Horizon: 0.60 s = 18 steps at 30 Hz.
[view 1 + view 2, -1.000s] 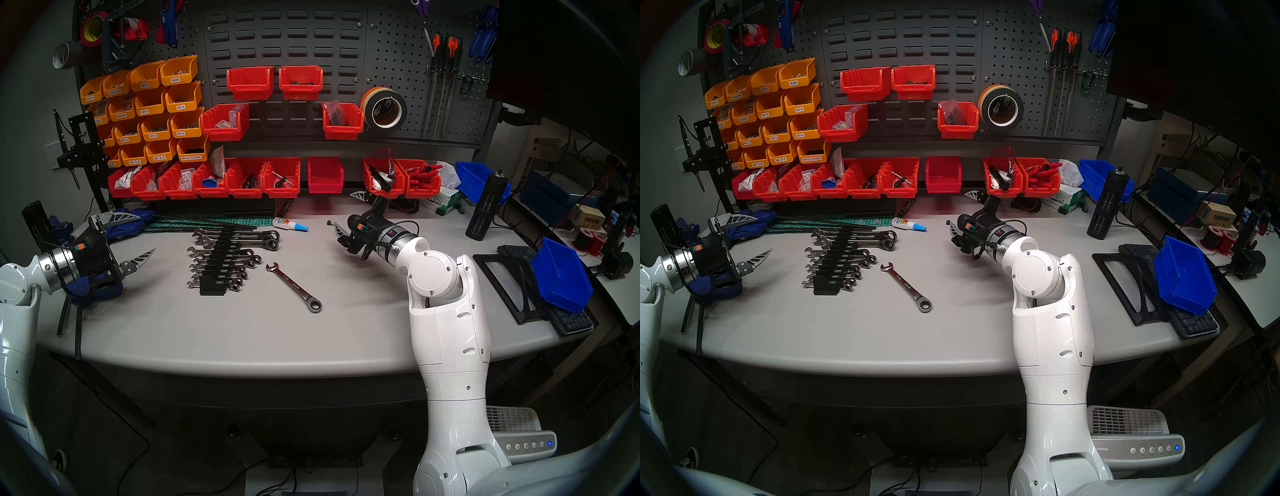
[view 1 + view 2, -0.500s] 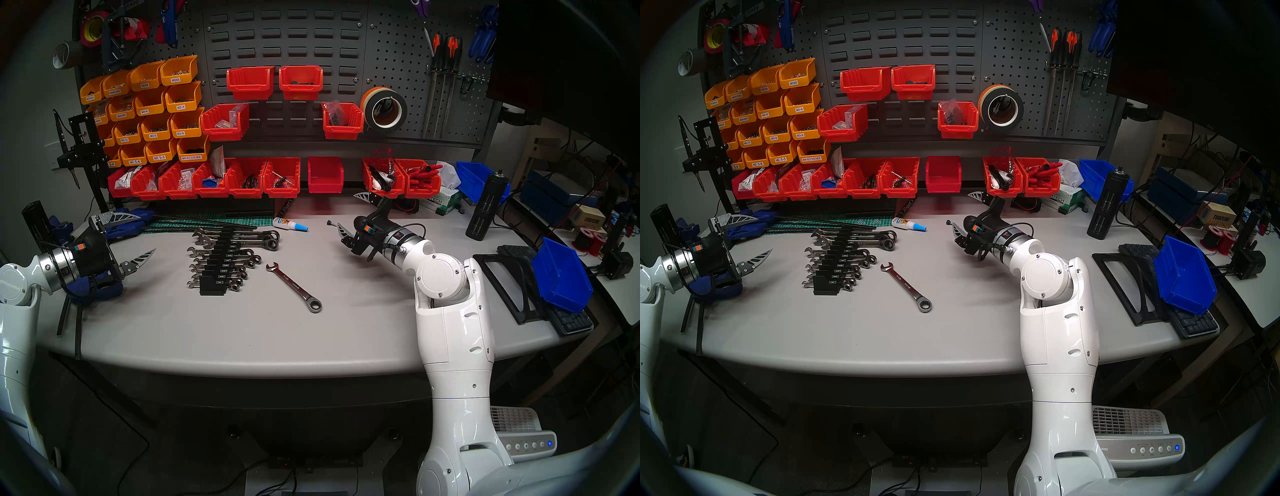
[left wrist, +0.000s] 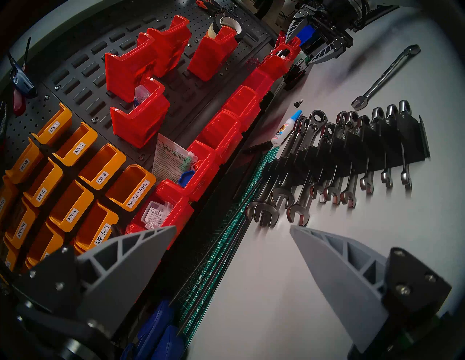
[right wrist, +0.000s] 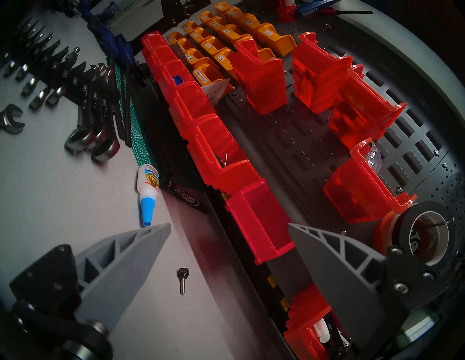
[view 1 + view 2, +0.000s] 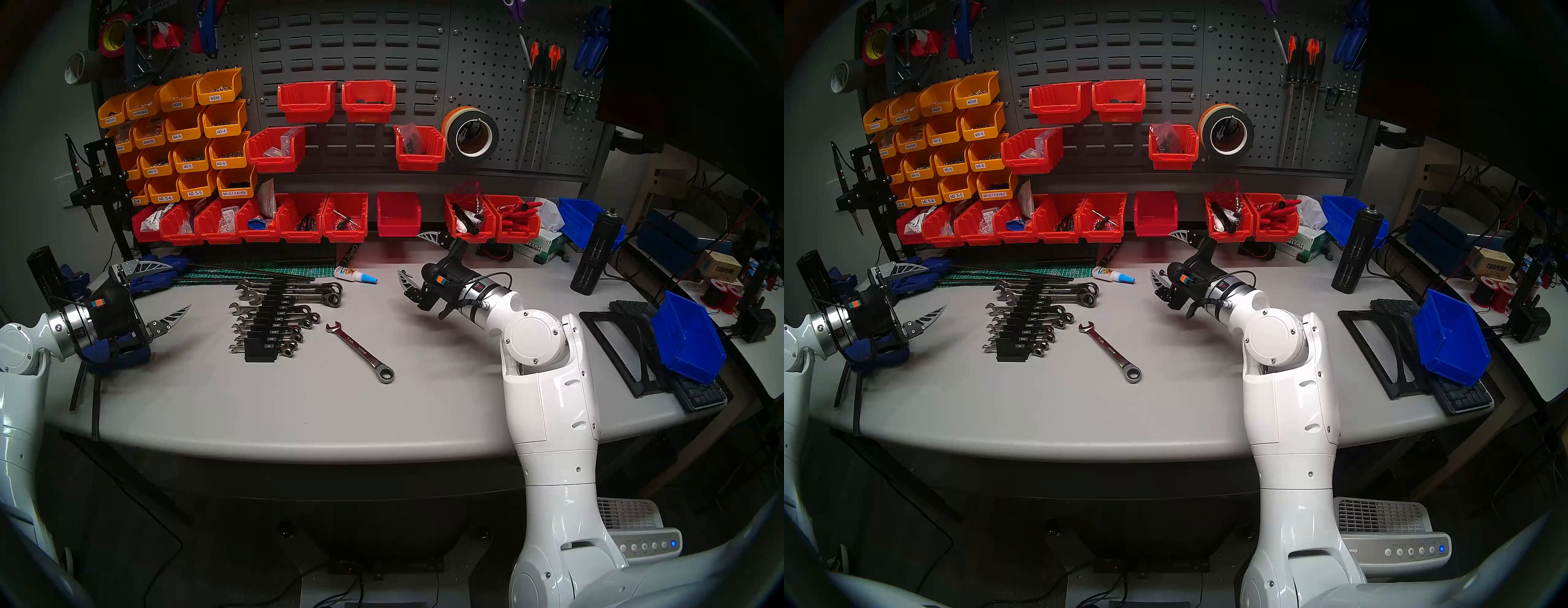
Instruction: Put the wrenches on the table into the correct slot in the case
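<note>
1 loose chrome combination wrench (image 5: 359,352) lies flat on the grey counter (image 5: 254,407), diagonal, its open jaw toward the black stepped wrench rack (image 5: 266,327) and its ratchet ring toward the counter's front edge; it sits just to the rack's right and touches nothing, so its shank is free to be pinched from above. The rack's other wrenches rest across the grooves in order of size, largest at the back, each behind a small white label, which I judge marks where the loose 1 belongs; which groove is free I cannot tell. The right gripper (image 5: 413,259) hangs above the counter, wide open and empty, well behind and right of the wrench, near a glue bottle (image 5: 355,274) and a small thumbscrew (image 4: 182,281). The left gripper (image 5: 169,288) is likewise wide open and empty, out at the left, clear of the rack, probably parked so the right arm has room
</note>
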Tool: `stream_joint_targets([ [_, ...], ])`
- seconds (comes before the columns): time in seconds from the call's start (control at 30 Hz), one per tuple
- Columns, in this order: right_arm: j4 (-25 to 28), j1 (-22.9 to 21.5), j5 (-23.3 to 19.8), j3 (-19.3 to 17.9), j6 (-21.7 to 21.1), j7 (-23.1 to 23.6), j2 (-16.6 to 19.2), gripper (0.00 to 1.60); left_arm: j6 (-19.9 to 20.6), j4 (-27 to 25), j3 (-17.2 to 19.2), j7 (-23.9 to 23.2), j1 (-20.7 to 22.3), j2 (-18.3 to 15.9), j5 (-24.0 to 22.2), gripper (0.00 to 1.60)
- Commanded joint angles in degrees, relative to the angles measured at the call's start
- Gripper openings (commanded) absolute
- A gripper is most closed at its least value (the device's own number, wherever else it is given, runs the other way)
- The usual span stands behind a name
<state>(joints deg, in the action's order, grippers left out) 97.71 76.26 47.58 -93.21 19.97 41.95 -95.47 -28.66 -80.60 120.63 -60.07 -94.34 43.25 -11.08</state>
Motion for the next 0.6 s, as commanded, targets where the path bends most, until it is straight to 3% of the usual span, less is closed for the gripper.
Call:
stream_joint_targets([
  [0.0, 1.63, -2.77, -1.82, 0.53, 1.18, 0.22, -0.54, 1.6, -0.02, -0.67, 0.96, 0.34, 1.09, -0.69, -0.59, 1.6],
  [0.57, 2.36, -3.45, -8.39, 2.13, 1.91, 8.68, -1.3, 1.6, -0.02, -0.67, 0.97, 0.33, 1.1, -0.68, -0.58, 1.6],
])
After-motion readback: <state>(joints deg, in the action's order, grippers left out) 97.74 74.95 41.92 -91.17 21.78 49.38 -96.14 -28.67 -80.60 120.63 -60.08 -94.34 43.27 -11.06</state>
